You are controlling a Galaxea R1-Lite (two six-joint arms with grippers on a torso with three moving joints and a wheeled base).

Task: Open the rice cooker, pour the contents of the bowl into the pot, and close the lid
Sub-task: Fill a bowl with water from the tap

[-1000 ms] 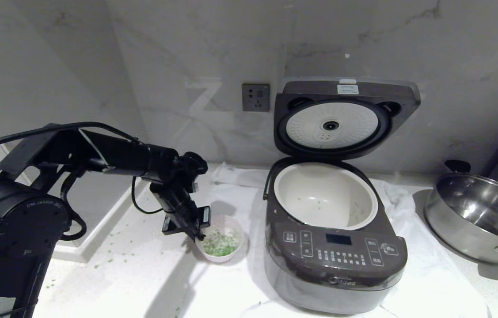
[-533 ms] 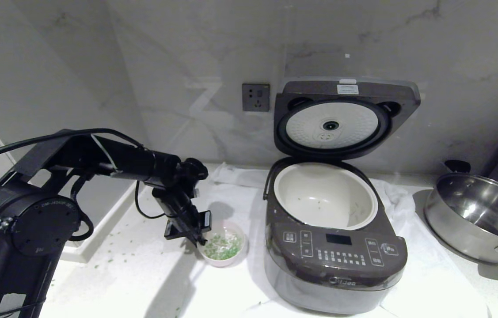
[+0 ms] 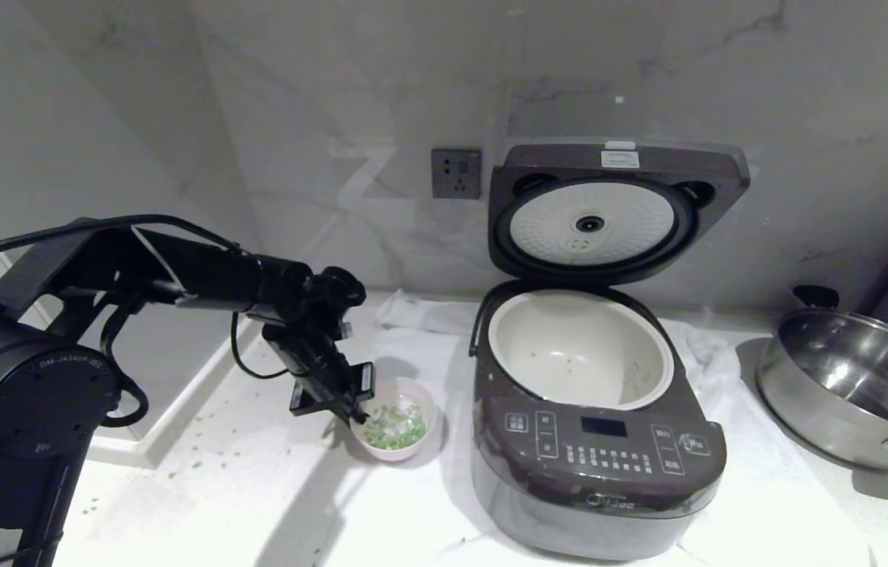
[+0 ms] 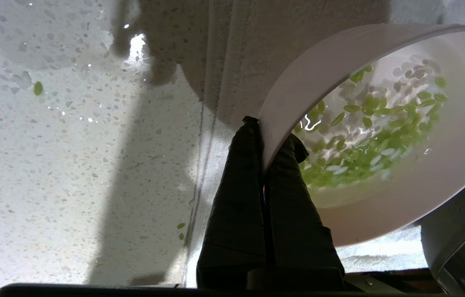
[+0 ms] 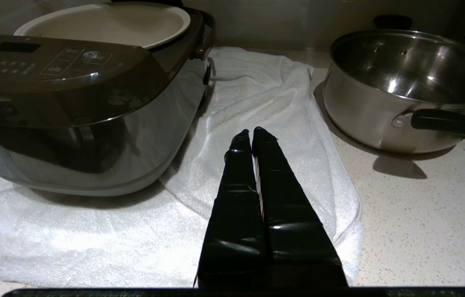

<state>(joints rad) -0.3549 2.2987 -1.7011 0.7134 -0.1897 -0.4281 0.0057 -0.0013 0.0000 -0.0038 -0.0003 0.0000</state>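
End effector [image 4: 271,132] fingers pinched on bowl [image 4: 298,82] rim, plain only from left wrist.

Bright overhead light glares off the steel pan [image 3: 853,386], with soft shadows on the speckled counter [image 3: 239,488].

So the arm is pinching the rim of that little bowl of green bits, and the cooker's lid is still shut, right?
Not quite: the lid stands open, as the head view shows, with the white pot exposed. The left gripper does pinch the bowl rim.
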